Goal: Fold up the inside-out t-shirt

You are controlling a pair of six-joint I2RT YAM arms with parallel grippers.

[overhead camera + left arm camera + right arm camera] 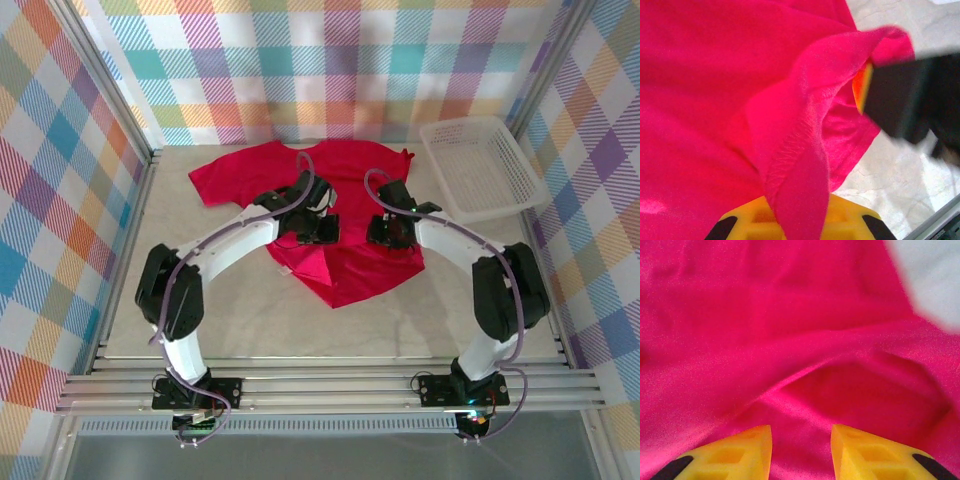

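Left pincer (320, 228) clamped on hem fold | right pincer (801, 450) parted, empty | t-shirt (345, 270) crumpled left of basket (480, 170) on worktop (250, 320) | I judge it light, limp; best pinched at hems, shoulders.

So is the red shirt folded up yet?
No, mostly spread: the shirt lies rumpled on the table, one sleeve sticking out.

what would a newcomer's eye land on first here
The crimson t-shirt lies crumpled in the middle of the table. The left gripper is shut on a fold of it, while the right gripper is open just over the cloth. A white basket sits at the far right corner, against loud plaid walls.
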